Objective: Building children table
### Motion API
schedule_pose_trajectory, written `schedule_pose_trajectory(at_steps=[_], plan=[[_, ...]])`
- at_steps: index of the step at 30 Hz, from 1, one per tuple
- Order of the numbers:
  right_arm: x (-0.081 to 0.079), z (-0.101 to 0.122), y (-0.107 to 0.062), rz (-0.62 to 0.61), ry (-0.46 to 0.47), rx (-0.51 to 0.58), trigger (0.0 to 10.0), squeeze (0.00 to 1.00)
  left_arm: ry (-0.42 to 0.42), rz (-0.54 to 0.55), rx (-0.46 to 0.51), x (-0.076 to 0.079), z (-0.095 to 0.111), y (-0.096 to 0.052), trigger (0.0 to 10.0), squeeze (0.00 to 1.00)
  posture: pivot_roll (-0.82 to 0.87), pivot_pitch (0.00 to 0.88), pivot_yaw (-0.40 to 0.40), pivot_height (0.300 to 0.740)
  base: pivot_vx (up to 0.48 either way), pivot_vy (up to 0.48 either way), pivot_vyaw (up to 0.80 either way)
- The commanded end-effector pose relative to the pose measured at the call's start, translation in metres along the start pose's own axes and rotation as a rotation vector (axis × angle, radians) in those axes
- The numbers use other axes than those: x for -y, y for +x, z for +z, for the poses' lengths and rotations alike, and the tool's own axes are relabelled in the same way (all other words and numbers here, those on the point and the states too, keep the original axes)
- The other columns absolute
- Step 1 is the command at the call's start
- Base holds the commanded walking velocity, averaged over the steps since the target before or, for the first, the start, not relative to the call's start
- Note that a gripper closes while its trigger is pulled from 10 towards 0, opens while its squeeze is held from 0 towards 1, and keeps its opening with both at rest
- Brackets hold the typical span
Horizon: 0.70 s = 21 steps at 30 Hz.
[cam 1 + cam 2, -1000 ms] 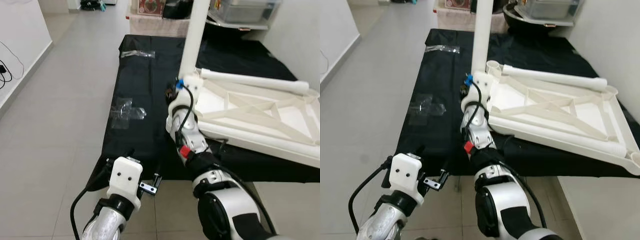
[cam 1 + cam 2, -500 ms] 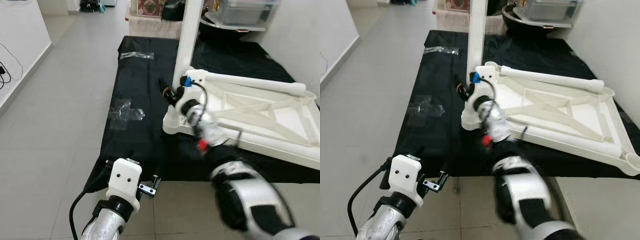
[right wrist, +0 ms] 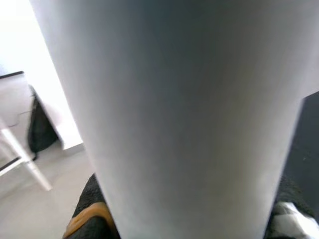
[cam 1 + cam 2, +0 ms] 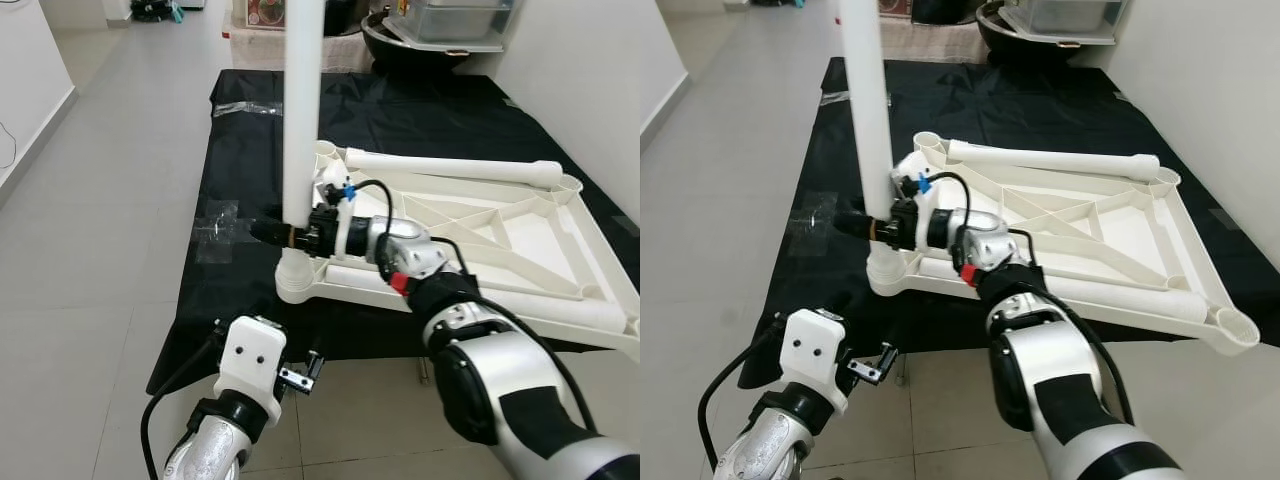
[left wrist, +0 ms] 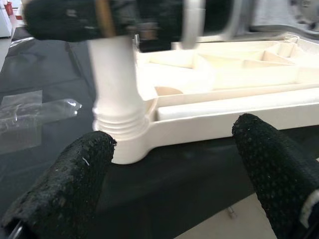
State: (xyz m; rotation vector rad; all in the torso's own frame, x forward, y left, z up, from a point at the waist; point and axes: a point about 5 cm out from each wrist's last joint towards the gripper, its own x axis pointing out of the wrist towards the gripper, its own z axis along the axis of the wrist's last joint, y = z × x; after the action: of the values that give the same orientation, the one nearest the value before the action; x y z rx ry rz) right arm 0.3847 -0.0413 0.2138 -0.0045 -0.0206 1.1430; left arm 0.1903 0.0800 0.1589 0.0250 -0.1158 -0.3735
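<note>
Leg (image 4: 302, 100) axis: upright, seated in tabletop (image 4: 500, 235) corner socket.
Right claw (image 4: 292, 235): clamped on leg, reaching from 3 o'clock.
Left claw (image 5: 169, 169): apart, idle, facing socket.

From head height we look forward and down; both eyes share the leg (image 4: 302, 110) and frame (image 4: 1110, 240). Our left wrist view faces them low; our right presses close against the leg.

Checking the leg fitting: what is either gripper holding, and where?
The right gripper clamps the upright white table leg near its lower end, just above the corner socket. The left gripper holds nothing.
</note>
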Motion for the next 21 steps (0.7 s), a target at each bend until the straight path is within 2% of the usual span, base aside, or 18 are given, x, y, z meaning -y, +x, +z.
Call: schedule_pose_trajectory(at_steps=[1, 2, 3, 4, 5, 7, 8, 9, 10, 11, 12, 13, 14, 15, 19, 21], plan=[[0.002, 0.006, 0.005, -0.075, -0.015, 0.029, 0.0, 0.00, -0.001, -0.001, -0.015, 0.002, -0.002, -0.001, 10.0, 0.00, 0.12, 0.109, -0.100, 0.740, 0.000, 0.000, 0.00], [0.014, 0.014, 0.002, -0.270, -0.009, 0.076, 0.0, 0.00, -0.003, -0.003, -0.016, 0.002, -0.002, -0.001, 10.0, 0.00, 0.12, 0.110, -0.094, 0.740, 0.000, 0.000, 0.00], [0.018, 0.016, 0.000, -0.343, -0.013, 0.084, 0.0, 0.00, -0.004, -0.004, -0.016, 0.002, -0.002, -0.001, 10.0, 0.00, 0.12, 0.110, -0.094, 0.740, 0.000, 0.000, 0.00], [0.018, 0.016, 0.000, -0.343, -0.013, 0.084, 0.0, 0.00, -0.004, -0.004, -0.016, 0.002, -0.002, -0.001, 10.0, 0.00, 0.12, 0.110, -0.094, 0.740, 0.000, 0.000, 0.00], [0.024, 0.016, -0.003, -0.441, -0.004, 0.083, 0.0, 0.00, -0.004, -0.004, -0.016, 0.002, -0.002, -0.001, 10.0, 0.00, 0.12, 0.108, -0.094, 0.740, 0.000, 0.000, 0.00], [0.024, 0.016, -0.003, -0.441, -0.004, 0.083, 0.0, 0.00, -0.004, -0.004, -0.016, 0.002, -0.002, -0.001, 10.0, 0.00, 0.12, 0.108, -0.094, 0.740, 0.000, 0.000, 0.00], [0.027, 0.015, -0.004, -0.499, 0.000, 0.079, 0.0, 0.00, -0.004, -0.004, -0.016, 0.002, -0.002, -0.001, 10.0, 0.00, 0.12, 0.108, -0.094, 0.740, 0.000, 0.000, 0.00], [0.027, 0.015, -0.004, -0.499, 0.000, 0.079, 0.0, 0.00, -0.004, -0.004, -0.016, 0.002, -0.002, -0.001, 10.0, 0.00, 0.12, 0.108, -0.094, 0.740, 0.000, 0.000, 0.00], [0.034, 0.014, -0.010, -0.661, 0.028, 0.075, 0.0, 0.00, -0.004, -0.004, -0.017, 0.001, -0.003, -0.001, 10.0, 0.00, 0.11, 0.111, -0.089, 0.740, 0.000, 0.000, 0.00], [0.042, 0.010, -0.019, -0.875, 0.046, 0.065, 0.0, 0.00, -0.004, -0.006, -0.017, 0.001, -0.003, 0.000, 10.0, 0.00, 0.10, 0.112, -0.087, 0.740, 0.000, 0.000, 0.00], [0.042, 0.010, -0.019, -0.875, 0.046, 0.065, 0.0, 0.00, -0.004, -0.006, -0.017, 0.001, -0.003, 0.000, 10.0, 0.00, 0.10, 0.112, -0.087, 0.740, 0.000, 0.000, 0.00], [0.045, 0.006, -0.027, -1.054, 0.065, 0.067, 0.0, 0.00, -0.002, -0.009, -0.017, 0.001, -0.003, 0.000, 10.0, 0.00, 0.10, 0.112, -0.087, 0.740, 0.000, 0.000, 0.00], [0.045, 0.002, -0.031, -1.169, 0.078, 0.074, 0.0, 0.00, -0.002, -0.010, -0.017, 0.001, -0.003, 0.000, 10.0, 0.00, 0.10, 0.112, -0.087, 0.740, 0.000, 0.000, 0.00], [0.043, 0.000, -0.032, -1.230, 0.091, 0.085, 0.0, 0.00, -0.001, -0.010, -0.017, 0.001, -0.003, 0.001, 10.0, 0.00, 0.11, 0.111, -0.087, 0.740, 0.000, 0.000, 0.00], [0.036, -0.004, -0.028, -1.282, 0.121, 0.116, 0.0, 0.00, -0.001, -0.010, -0.017, 0.001, -0.003, 0.001, 10.0, 0.00, 0.10, 0.110, -0.087, 0.740, 0.000, 0.000, 0.00], [0.025, -0.008, -0.020, -1.293, 0.159, 0.147, 0.0, 0.00, -0.001, -0.010, -0.015, 0.001, -0.003, 0.001, 10.0, 0.00, 0.10, 0.112, -0.088, 0.740, 0.000, 0.000, 0.00]])
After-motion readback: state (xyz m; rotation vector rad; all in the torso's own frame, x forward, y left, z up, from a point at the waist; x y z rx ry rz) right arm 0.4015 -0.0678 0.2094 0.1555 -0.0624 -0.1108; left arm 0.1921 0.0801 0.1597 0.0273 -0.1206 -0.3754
